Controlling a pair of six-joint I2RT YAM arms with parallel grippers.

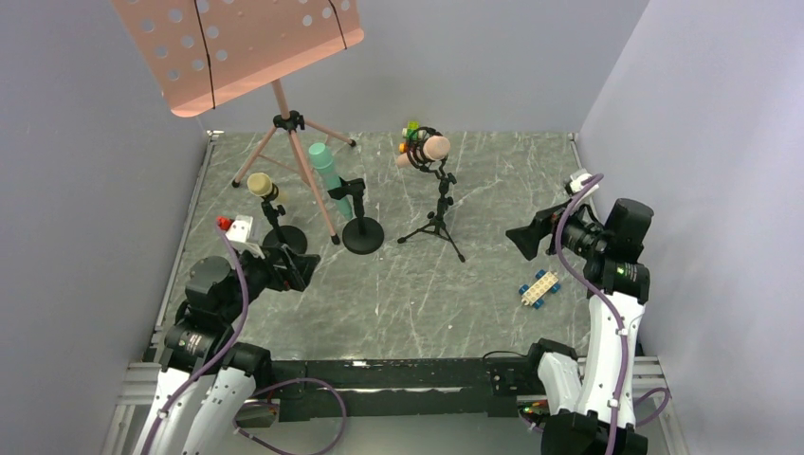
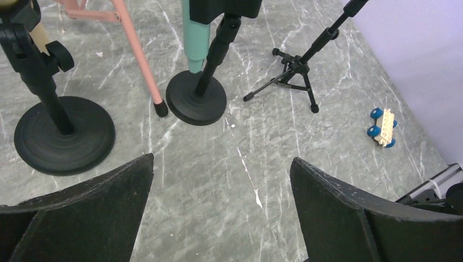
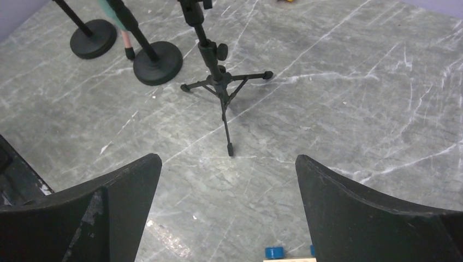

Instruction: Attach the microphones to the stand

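- Leaning in a black clip, the teal-green microphone (image 1: 325,171) sits on a round-base stand (image 1: 363,235) left of centre, head up and narrow tail pointing down toward the base.
- I see the pale yellow microphone (image 1: 261,184) held on a second round-base stand (image 1: 284,237), just left of the teal one and closest to my left arm.
- I see the salmon pink microphone (image 1: 432,149) lying roughly level in a ring mount on top of a small tripod stand (image 1: 437,224), toward the back middle of the bench (image 1: 398,303).
- A pink music stand (image 1: 237,47) rises at the back left. One of its legs lands between the two round bases.
- Some small coloured bricks (image 1: 411,130) show just behind the pink microphone; I cannot tell what they rest on.
- A cream toy car (image 1: 539,287) with blue wheels lies on the bench at the right, near my right arm.
- My left end effector (image 1: 305,273) hovers above the bench just in front of the yellow microphone's base, fingers spread wide with nothing between them.
- My right end effector (image 1: 524,240) is also spread wide and empty. It faces the tripod stand, and the toy car is on the bench close beneath it.
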